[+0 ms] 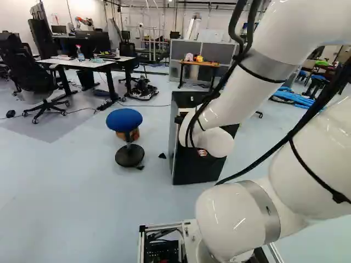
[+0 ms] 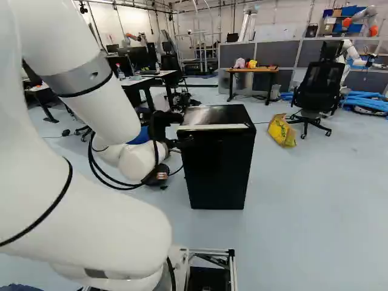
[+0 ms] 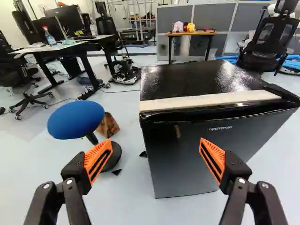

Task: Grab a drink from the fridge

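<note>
Step looks like opening the fridge (image 3: 197,77); we judge its door (image 3: 178,159) shut. No drink visible, presumably inside. Gripper (image 3: 155,140) wide open, nothing held, fridge front ahead. We'd go for the door edge nearer the stool (image 3: 75,119), as the hinge seems to be at the far corner: get one finger behind that edge, pull in an arc, not straight back. Light strip (image 3: 211,101) along the top front; we wouldn't pry on it. Closed door is the main obstacle; stool beside the fridge could catch the elbow or wrist. Yellow bag (image 2: 282,130), chair (image 2: 318,88) well clear.
</note>
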You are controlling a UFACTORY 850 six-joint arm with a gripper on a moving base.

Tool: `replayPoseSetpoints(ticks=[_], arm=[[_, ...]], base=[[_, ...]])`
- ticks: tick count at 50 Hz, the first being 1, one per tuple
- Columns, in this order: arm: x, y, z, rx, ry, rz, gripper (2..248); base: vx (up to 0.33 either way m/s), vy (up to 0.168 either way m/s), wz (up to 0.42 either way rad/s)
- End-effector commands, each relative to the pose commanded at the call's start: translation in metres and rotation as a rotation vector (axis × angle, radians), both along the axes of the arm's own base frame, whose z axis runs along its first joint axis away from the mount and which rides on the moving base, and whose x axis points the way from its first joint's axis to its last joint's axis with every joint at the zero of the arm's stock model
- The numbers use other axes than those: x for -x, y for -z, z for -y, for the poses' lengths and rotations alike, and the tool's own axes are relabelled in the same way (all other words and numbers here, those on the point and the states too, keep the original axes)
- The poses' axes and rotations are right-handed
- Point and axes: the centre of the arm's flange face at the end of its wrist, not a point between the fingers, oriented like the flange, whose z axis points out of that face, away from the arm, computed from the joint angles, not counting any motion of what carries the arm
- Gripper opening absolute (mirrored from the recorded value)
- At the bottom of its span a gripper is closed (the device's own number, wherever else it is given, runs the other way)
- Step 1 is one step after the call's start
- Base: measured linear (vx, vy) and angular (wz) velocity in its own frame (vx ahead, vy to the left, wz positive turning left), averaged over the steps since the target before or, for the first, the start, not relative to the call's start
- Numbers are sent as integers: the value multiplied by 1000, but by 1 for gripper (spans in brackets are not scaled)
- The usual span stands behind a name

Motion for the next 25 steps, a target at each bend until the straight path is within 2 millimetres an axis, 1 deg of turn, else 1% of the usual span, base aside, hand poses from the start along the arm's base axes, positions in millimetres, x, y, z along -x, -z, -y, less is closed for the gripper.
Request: replayPoseSetpoints(ticks=[10,25], arm=[[-5,1,-7,-26,34,-9,247],[-13,13,-19,-54,84,-56,247]], base=[[0,0,0],[0,0,0]])
